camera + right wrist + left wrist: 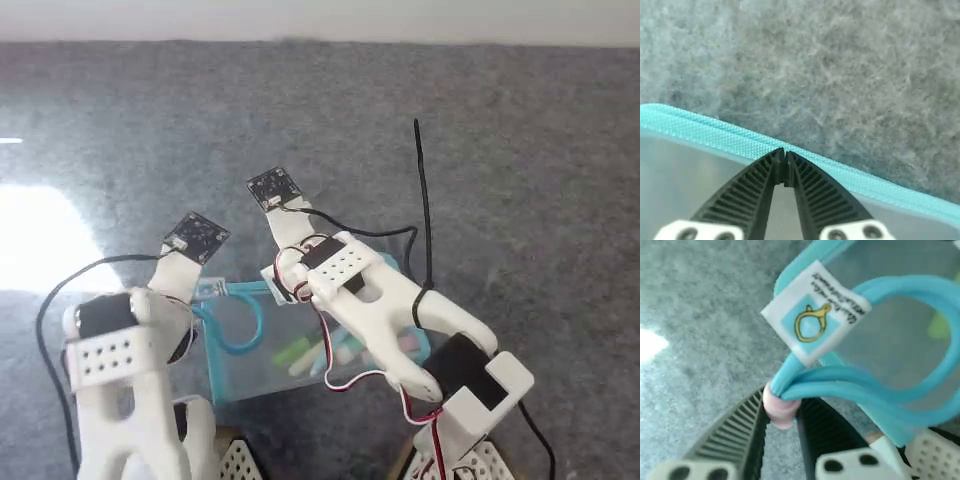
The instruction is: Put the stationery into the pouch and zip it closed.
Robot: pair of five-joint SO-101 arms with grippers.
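The pouch (240, 378), translucent with teal trim, lies flat on the grey bench (520, 150) between the two arms. The stationery (300, 352) already shows through its wall as green, pink and pale sticks, so the step in hand appears to be the zipping.

The left gripper (782, 401) is pinched tight on a small pink tab (776, 414) at the root of the teal loop strap (850, 382), just below the white label (815, 312) at the pouch's corner. That hold looks meant for pulling: the left gripper is moving with the strap, while the right stays still at the far edge as the anchor. The left arm (120, 350) rises from the near edge and leans forward, its wrist tipped down toward that corner.

The right gripper (785, 161) has its jaws pressed together, tips resting on the teal zip tape (715, 132) along the pouch's far edge. Nothing can be made out between the tips, so I cannot tell whether it has the slider. The right arm (380, 300) stretches low across the pouch from the near right, its wrist bent so the gripper points down at the zip line, a pose suited to steadying the edge.
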